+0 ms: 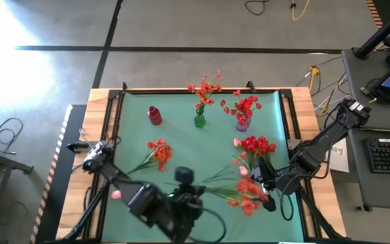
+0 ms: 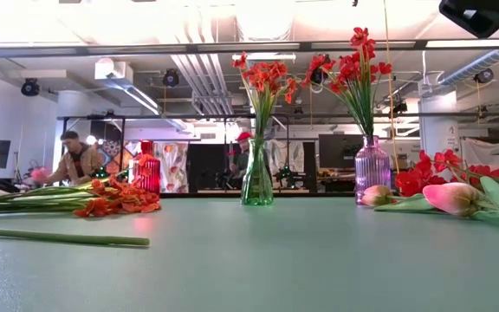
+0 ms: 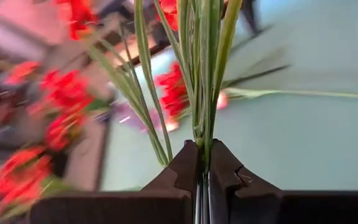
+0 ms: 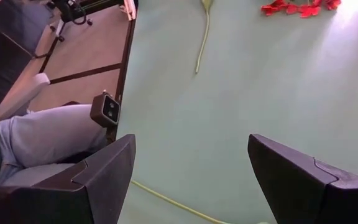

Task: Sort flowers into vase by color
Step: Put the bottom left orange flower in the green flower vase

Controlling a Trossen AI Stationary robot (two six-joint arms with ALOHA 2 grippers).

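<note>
A green vase holds orange-red flowers and a purple vase holds deep red ones; both stand at the table's far side, with an empty red vase to their left. Orange-red flowers lie left of centre. Deep red flowers and pink buds lie on the right. My left gripper is near the front edge, shut on green stems whose orange-red blossoms reach to the right. My right gripper hovers open beside those blossoms. My left gripper pinches a bunch of green stems and leaves between its two fingertips. The stems run straight out ahead of the fingers, along them, with the red blossoms at the far end. The bunch is lifted clear.
A loose green stem lies on the mat near the front left. A pink bud lies at the front right. People show in the room beyond the table, and a person's leg is beside the table edge. The mat's middle is bare.
</note>
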